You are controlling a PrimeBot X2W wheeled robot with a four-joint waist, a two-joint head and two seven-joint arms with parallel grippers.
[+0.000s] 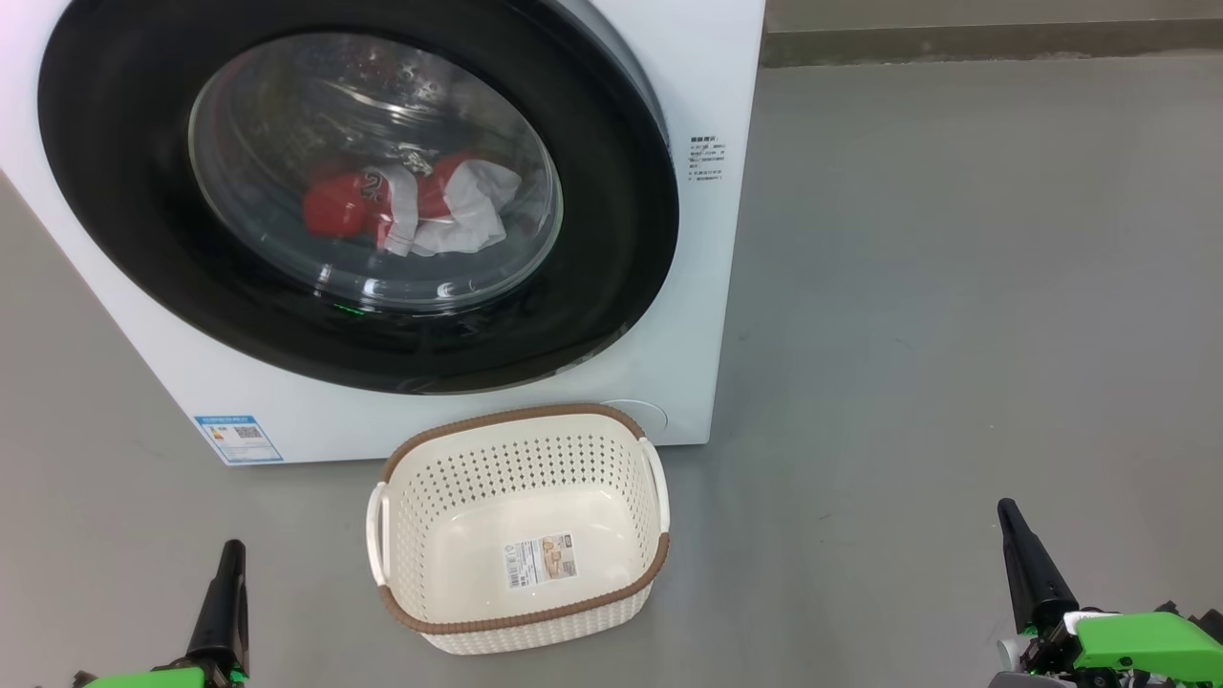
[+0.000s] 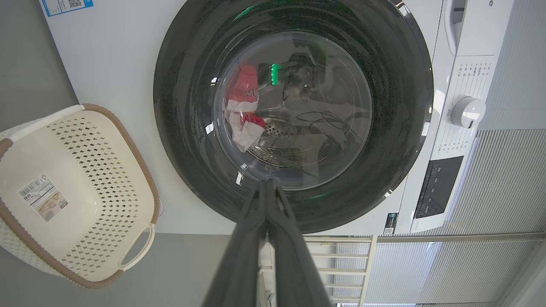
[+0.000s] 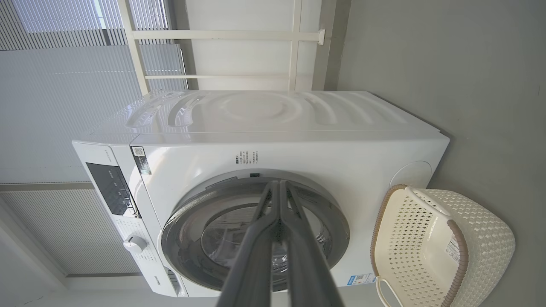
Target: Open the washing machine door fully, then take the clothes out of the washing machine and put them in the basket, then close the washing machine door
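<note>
Fingers on the left end effector (image 1: pixel 230 552) are pressed together on nothing, pointing away toward the washing machine (image 1: pixel 712 315) from the near left. The right end effector (image 1: pixel 1005 508) is likewise closed and empty at the near right, well apart from the machine, its tip leaning slightly left. Both hang above the grey floor (image 1: pixel 955 334).

Between them, farther off, the basket (image 1: pixel 535 626) stands upright on the floor, mouth up and empty. Its long axis runs left to right along the machine's front, with a white handle at each end and a barcode sticker (image 1: pixel 541 560) on its bottom. Its far rim sits just beside the machine's lower right corner.

The washing machine door (image 1: pixel 611 248) is shut and faces the robot. Behind its glass the clothes (image 1: pixel 401 203) lie low in the drum, the red and white bundle stretched left to right.
</note>
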